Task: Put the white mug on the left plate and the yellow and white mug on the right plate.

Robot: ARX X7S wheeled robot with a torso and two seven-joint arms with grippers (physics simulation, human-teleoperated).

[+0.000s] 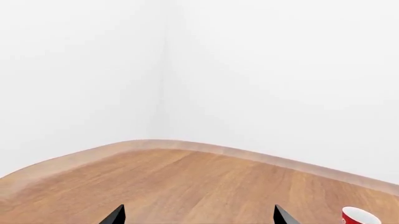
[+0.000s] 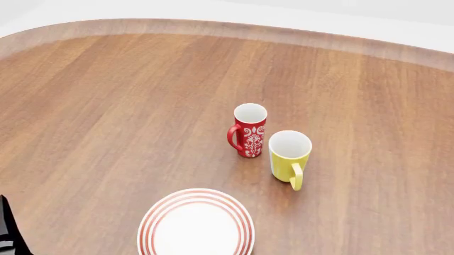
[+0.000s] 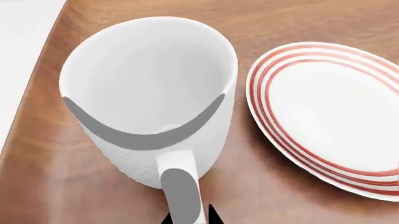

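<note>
Two mugs stand upright mid-table in the head view, a red white-patterned mug (image 2: 249,130) left of the small yellow and white mug (image 2: 289,155), with a red-ringed white plate (image 2: 195,224) nearer. The left gripper (image 1: 198,215) gapes empty. The right gripper (image 3: 190,217) closes on the handle of the large glossy white mug (image 3: 149,93), beside the same ringed plate (image 3: 330,112).

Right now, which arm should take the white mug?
Right. Its wrist view has the white mug close up, handle between its fingers. The left gripper faces bare table.
</note>
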